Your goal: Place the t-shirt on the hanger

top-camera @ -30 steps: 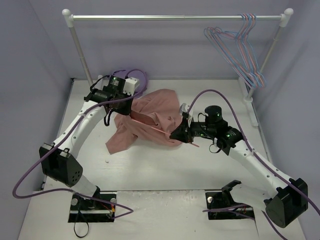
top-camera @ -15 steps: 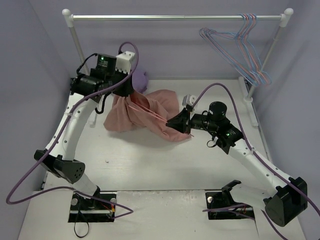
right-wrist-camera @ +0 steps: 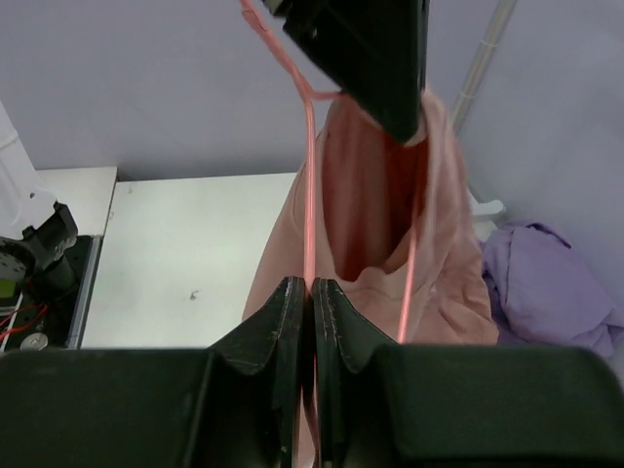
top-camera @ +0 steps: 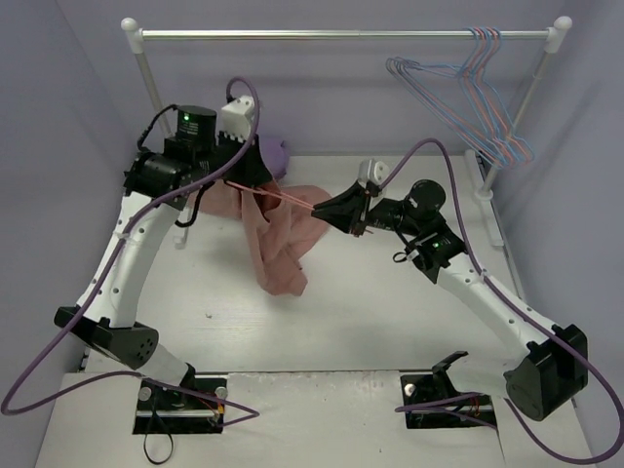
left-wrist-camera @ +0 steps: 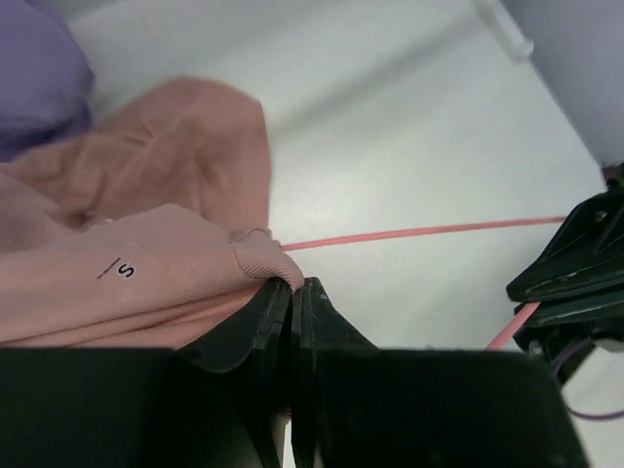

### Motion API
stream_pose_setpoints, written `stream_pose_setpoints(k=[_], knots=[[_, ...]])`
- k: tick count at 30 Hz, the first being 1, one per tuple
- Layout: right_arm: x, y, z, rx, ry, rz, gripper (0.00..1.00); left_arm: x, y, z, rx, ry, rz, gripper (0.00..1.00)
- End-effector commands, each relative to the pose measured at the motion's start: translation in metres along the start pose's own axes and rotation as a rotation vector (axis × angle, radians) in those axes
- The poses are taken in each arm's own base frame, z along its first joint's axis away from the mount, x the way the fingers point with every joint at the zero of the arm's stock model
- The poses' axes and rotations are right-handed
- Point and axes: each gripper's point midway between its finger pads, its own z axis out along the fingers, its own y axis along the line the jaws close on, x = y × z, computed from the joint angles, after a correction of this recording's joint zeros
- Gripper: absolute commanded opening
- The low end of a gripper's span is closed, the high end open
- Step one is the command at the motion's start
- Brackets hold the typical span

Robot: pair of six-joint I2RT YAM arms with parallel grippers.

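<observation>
The salmon-pink t-shirt (top-camera: 278,239) hangs between both arms, its lower end on the table. My left gripper (top-camera: 255,183) is shut on its ribbed collar (left-wrist-camera: 261,255), beside a size tag. The pale-pink wire hanger (top-camera: 292,199) runs from inside the shirt to my right gripper (top-camera: 333,208), which is shut on one of its wires (right-wrist-camera: 308,185). In the right wrist view the shirt (right-wrist-camera: 429,263) hangs with one end of the hanger in its neck opening, and the left gripper's fingers (right-wrist-camera: 375,58) pinch it from above. The hanger wire also shows in the left wrist view (left-wrist-camera: 419,234).
A lavender garment (top-camera: 276,153) lies at the back of the table behind the left gripper. A clothes rail (top-camera: 341,34) spans the back, with several blue and pink wire hangers (top-camera: 483,97) hanging at its right end. Walls close in left and right.
Both grippers have risen, lifting part of the shirt while its lower part still rests on the table. The left gripper moved right and up with the collar; the right gripper raised the hanger towards it.
</observation>
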Motion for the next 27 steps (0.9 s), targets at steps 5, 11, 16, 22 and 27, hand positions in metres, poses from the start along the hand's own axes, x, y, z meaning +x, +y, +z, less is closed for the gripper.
stream_pose_setpoints(k=[5,11,16,22,27], knots=[[-0.006,0.021,-0.013,-0.004,-0.129,-0.05,0.0,0.036,-0.016,0.016,0.125,0.038,-0.055,0.05],[0.028,0.03,-0.021,0.026,-0.11,0.041,0.0,0.058,-0.012,0.027,0.125,0.056,-0.116,0.06],[0.058,0.039,-0.03,0.043,-0.093,0.113,0.0,0.069,-0.002,0.031,0.08,0.078,-0.136,0.2],[0.08,0.04,-0.033,0.067,-0.071,0.137,0.0,0.045,0.037,0.017,-0.054,0.001,-0.167,0.48],[0.091,0.039,-0.031,0.062,-0.061,0.161,0.0,0.043,0.086,-0.004,-0.155,-0.036,-0.205,0.54]])
